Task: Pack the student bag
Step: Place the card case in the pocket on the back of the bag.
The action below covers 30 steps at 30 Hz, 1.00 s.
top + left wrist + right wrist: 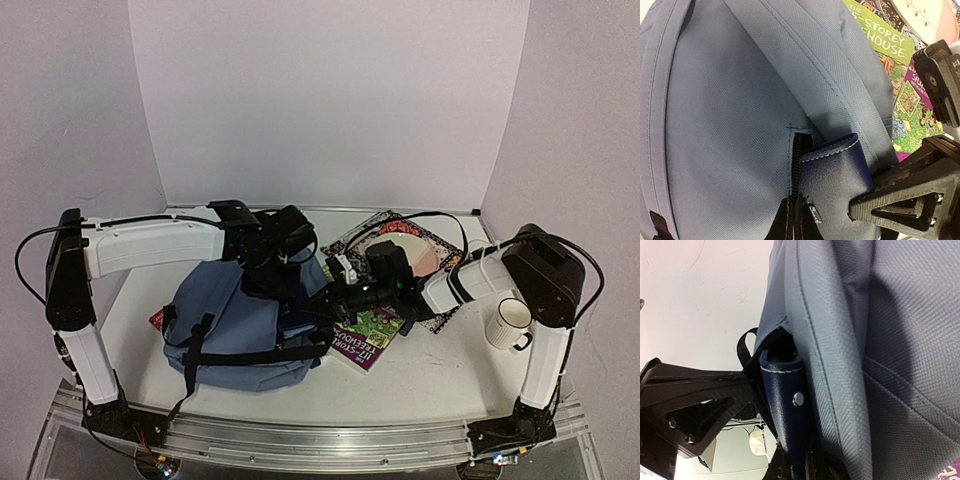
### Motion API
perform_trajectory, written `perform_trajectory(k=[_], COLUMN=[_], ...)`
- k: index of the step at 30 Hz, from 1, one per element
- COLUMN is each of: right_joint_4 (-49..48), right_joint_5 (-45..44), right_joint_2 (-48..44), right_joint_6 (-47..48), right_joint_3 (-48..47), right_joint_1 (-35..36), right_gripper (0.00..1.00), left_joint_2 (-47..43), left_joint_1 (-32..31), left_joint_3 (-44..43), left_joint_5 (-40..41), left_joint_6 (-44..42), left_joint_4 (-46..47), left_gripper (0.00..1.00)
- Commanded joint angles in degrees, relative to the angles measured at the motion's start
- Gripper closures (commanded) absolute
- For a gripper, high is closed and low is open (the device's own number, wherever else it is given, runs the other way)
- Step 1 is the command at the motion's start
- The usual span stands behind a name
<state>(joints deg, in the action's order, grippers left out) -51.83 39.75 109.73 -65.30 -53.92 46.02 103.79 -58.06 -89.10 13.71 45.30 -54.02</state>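
Left claw pinched tight on the student bag (235, 320), right claw on a dark blue pouch (left arm (150, 245) arched over, right forearm (465, 280) low).

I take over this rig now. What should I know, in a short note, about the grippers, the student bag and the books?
Left gripper: shut on the zippered edge of the student bag's pocket.
Right gripper: shut on a dark blue pouch with a snap button, partly in the bag's pocket.
The bag lies on the table; the treehouse book and the patterned book lie outside it, to its right.
Done: pocket edge and pouch gripped; no book seen inside.
To do: probably open the bag, then put the books in.
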Motion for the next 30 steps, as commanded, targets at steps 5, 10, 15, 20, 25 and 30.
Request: perform_trajectory(k=[5,10,15,20,25,30], right_joint_4=[-7.06,-7.06,-7.61,-12.92,-16.05,-16.03], right_joint_5=[-4.32,-4.37,-2.47,-2.32,-5.08,-6.5], right_joint_2=[-0.34,-0.24,0.25,-1.52,-3.29,-3.28], right_joint_6=[-0.43,3.28,3.45,-2.75,-7.26,-6.75], right_joint_3=[1.41,1.27,-0.15,-0.93,-1.14,-1.4], right_joint_1=[-2.37,-3.11,-3.06,-2.34,-1.46,-0.5], right_gripper=[1.0,1.0,1.0,1.0,1.0,1.0], left_joint_2=[-8.04,-9.93,-9.01,-7.05,-7.23,-7.77], left_joint_1=[-0.8,0.45,0.57,0.43,0.49,0.44], left_joint_3=[1.81,3.35,2.25,1.78,2.27,3.06], left_joint_5=[-5.01,-6.43,-8.71,-10.14,-10.91,-13.3], left_joint_6=[1.01,0.77,1.38,2.72,4.59,6.18], left_joint_4=[7.09,6.67,6.91,8.86,12.81,17.92], left_gripper=[1.0,1.0,1.0,1.0,1.0,1.0])
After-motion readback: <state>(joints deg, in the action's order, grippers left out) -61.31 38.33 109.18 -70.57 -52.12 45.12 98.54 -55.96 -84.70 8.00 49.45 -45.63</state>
